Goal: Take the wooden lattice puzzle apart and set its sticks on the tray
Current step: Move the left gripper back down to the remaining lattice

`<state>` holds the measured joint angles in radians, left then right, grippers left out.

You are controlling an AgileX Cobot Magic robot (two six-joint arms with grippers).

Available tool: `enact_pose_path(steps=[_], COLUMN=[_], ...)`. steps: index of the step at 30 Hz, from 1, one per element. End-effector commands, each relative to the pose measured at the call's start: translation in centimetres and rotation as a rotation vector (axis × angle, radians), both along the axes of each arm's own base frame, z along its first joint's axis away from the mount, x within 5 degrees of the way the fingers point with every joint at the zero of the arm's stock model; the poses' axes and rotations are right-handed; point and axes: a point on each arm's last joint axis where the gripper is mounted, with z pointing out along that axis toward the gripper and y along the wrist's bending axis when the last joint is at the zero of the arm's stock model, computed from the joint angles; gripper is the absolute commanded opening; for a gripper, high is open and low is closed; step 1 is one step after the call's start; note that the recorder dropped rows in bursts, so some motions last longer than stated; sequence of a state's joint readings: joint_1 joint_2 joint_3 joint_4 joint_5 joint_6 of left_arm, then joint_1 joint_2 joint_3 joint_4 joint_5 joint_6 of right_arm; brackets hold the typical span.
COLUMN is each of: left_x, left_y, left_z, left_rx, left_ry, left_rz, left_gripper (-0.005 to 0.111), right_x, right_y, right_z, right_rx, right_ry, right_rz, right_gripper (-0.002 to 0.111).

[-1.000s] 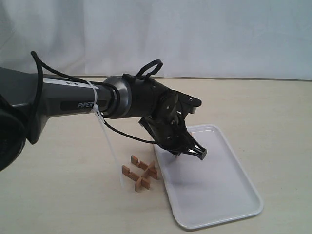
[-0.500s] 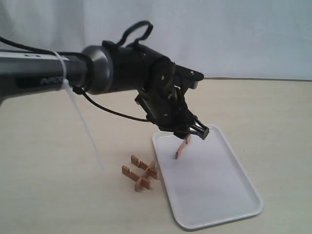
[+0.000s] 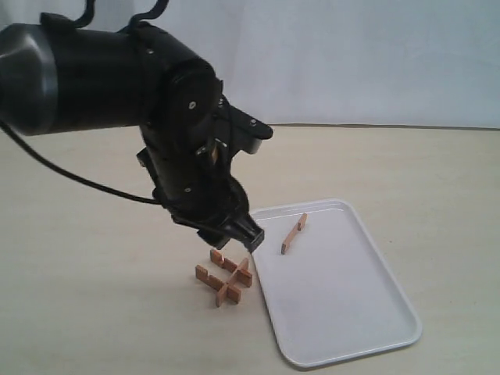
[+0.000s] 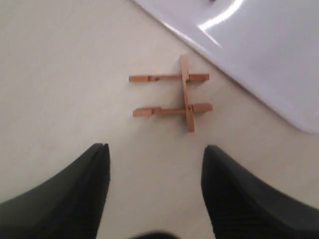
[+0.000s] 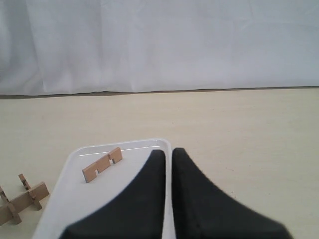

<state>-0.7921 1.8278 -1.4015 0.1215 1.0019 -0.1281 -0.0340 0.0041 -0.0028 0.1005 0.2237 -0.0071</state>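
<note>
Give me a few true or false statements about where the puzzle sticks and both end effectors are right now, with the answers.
1. One stick lies on the tray. True.
2. The lattice puzzle sits on the tray. False: it is on the table, beside the tray.
3. The left end effector is open and empty. True.
4. The right end effector grips a stick. False: it is shut on nothing.
</note>
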Motion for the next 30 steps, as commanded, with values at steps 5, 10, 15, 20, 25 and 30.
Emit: enact_pose_path(steps=[5, 10, 15, 20, 25, 30], left_x=[-3.5, -4.5, -5.0, -5.1, -5.4, -6.4], left_y=[3.2, 3.5, 3.8, 3.0, 2.5, 1.6], left_z=[0.5, -1.8, -3.5, -3.8, -3.7, -4.1], left_rx=[-0.021, -0.052, -0.082, -0.202, -0.247, -0.226], left_ry=[0.001, 0.041, 0.039, 0.027, 0.057, 0.07], left_rz=[0.024, 0.03, 0.035, 0.075, 0.11, 0.07], left_gripper=[0.052, 0.052, 0.052, 0.052, 0.052, 0.052], right_x=[0.0, 0.0, 0.0, 0.0, 0.0, 0.0], right_y=[0.0, 0.0, 0.0, 0.0, 0.0, 0.0], right_z=[-0.1, -0.1, -0.1, -0.1, -0.1, -0.1], right_rx=[-0.015, -0.015, -0.015, -0.015, -0.015, -0.015], right_ry=[0.002, 0.002, 0.002, 0.002, 0.002, 0.002], right_rz=[0.002, 0.002, 0.002, 0.002, 0.002, 0.002], right_gripper=[0.005, 0.005, 0.005, 0.005, 0.005, 0.005])
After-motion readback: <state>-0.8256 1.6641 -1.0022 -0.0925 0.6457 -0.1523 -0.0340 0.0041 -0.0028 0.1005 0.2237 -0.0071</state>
